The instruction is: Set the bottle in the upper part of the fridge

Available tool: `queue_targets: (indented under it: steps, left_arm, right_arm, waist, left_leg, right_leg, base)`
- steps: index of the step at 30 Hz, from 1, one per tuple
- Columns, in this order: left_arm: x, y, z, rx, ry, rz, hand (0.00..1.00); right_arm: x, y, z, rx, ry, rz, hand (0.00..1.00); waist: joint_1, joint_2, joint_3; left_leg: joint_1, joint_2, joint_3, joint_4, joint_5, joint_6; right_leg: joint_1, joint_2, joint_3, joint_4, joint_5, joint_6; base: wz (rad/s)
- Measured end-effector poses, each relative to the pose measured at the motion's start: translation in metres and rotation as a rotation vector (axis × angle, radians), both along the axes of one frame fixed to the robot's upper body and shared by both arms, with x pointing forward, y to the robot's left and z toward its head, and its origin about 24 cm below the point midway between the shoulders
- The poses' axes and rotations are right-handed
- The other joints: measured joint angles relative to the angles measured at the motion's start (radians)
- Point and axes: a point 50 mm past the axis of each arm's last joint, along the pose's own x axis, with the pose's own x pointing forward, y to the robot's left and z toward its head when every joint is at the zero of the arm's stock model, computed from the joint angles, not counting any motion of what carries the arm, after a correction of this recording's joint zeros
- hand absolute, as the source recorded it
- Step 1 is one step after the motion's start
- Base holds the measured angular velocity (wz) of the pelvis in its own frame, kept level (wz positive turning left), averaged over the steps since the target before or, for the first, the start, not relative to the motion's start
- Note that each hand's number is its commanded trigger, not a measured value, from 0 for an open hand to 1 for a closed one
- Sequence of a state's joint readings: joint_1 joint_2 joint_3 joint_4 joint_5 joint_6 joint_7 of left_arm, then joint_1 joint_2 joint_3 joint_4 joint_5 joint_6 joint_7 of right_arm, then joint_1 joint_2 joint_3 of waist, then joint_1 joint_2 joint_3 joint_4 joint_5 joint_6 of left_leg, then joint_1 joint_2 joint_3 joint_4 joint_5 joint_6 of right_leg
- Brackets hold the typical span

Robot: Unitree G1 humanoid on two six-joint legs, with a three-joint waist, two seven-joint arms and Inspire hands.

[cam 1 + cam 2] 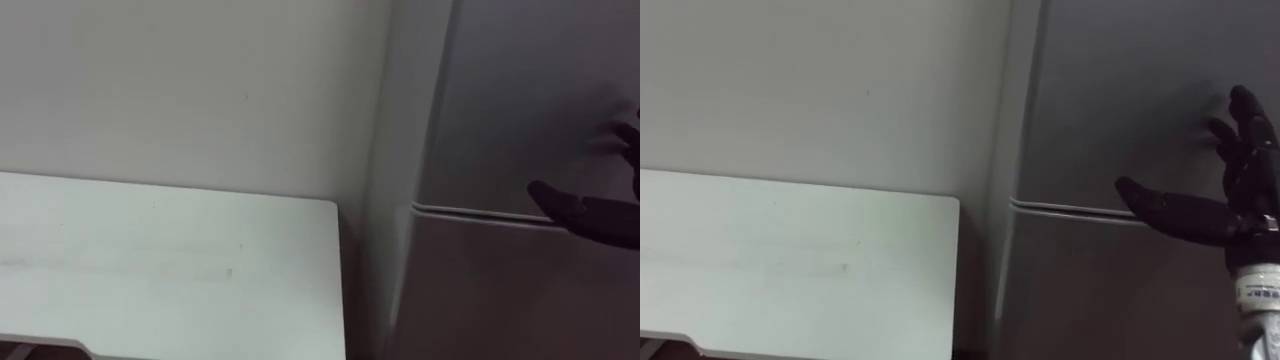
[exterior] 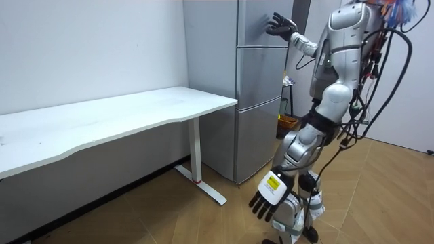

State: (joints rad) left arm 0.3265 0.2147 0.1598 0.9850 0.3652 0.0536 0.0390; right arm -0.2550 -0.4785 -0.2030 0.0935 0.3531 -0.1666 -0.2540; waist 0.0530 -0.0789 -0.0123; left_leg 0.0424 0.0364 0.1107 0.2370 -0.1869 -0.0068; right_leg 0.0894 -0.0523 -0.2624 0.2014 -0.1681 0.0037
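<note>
The grey fridge (image 2: 258,88) stands with all three doors closed; a seam (image 1: 1070,208) divides the upper door (image 1: 1120,100) from the one below (image 1: 1090,290). My right hand (image 1: 1230,200) is raised in front of the upper door at its right side, open, with spread fingers close to the door face and the thumb (image 1: 560,203) stretched left along the seam. It holds nothing. In the room view my right hand (image 2: 280,26) is up at the top door. My left hand (image 2: 268,196) hangs low beside my leg, fingers relaxed and empty. I stand right in front of the fridge.
A white desk (image 1: 150,260) stands against the wall just left of the fridge, with a narrow gap between them. Its legs (image 2: 198,163) rest on the wooden floor. A small orange object (image 2: 288,122) sits on the floor behind the fridge.
</note>
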Motion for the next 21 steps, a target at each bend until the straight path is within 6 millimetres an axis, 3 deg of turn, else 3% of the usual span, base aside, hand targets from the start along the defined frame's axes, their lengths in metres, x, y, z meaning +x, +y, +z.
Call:
queue_targets:
  steps: [8,13,21]
  left_arm:
    - [-0.005,0.008,0.004,0.019,-0.033,0.057,0.0]
    - [-0.006,0.009,0.005,0.023,-0.054,0.058,0.0]
    - [-0.005,0.013,0.006,0.066,-0.068,0.085,0.0]
  right_arm:
    - [-0.02,-0.024,0.022,0.005,-0.081,-0.142,0.0]
    - [-0.047,-0.051,0.014,0.006,-0.061,-0.281,0.0]
    - [-0.065,-0.075,0.008,0.088,-0.058,-0.386,0.0]
  waist:
    - [-0.037,-0.012,0.0042]
    - [-0.052,-0.026,0.0125]
    - [-0.098,-0.029,0.013]
  left_leg:
    - [0.01,-0.006,0.001,-0.028,0.001,-0.001]
    - [0.022,-0.009,0.015,-0.056,0.0,-0.002]
    - [0.041,-0.009,0.032,-0.076,-0.002,-0.001]
  right_leg:
    - [0.009,0.001,-0.008,-0.024,-0.005,0.004]
    - [0.012,0.0,0.001,-0.033,-0.009,0.008]
    - [0.007,-0.001,0.019,-0.032,-0.013,0.011]
  base:
    - [0.01]
    - [-0.07]
    - [-0.07]
